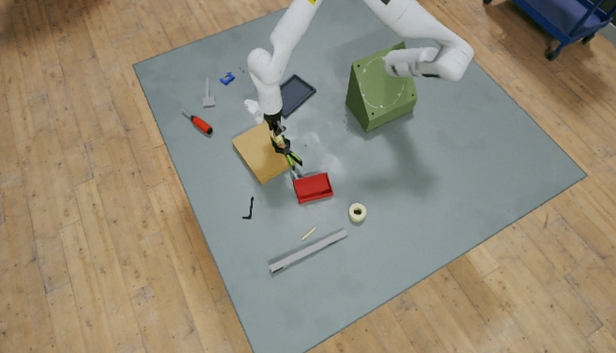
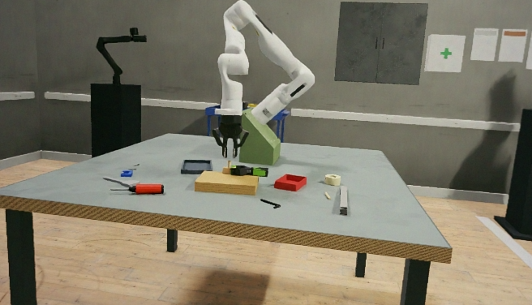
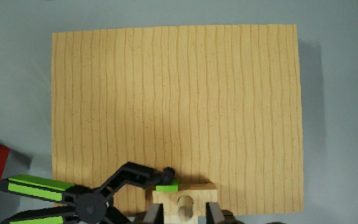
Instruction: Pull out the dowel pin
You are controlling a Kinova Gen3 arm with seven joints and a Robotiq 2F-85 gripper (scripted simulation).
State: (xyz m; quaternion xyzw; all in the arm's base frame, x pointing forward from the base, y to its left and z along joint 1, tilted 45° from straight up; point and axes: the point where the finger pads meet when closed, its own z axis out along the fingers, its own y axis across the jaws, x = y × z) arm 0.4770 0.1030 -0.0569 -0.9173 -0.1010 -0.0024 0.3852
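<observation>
The bench board (image 1: 255,153) (image 2: 226,184) (image 3: 175,100) lies flat. The small wooden block (image 2: 226,170) (image 3: 170,197) is at its edge, hole side up, with the dowel pin (image 2: 229,164) (image 3: 185,206) standing upright in it. The spring clamp (image 1: 283,146) (image 2: 243,170) (image 3: 92,206) lies beside it, one green pad against the block's side; the other jaw is hidden. The bench stop cannot be told apart clearly, nor any gap at it. My gripper (image 1: 277,131) (image 2: 229,156) (image 3: 185,212) points down above the pin, partly open and empty, a fingertip on each side in the wrist view.
A red tray (image 1: 314,189) (image 2: 290,182) is near the clamp's handles. A dark tray (image 1: 299,95) (image 2: 196,167) is behind the board. A screwdriver (image 1: 202,125) (image 2: 149,188), hex key (image 1: 251,208), tape roll (image 1: 357,216), small stick (image 1: 309,234) and grey bar (image 1: 309,252) lie around.
</observation>
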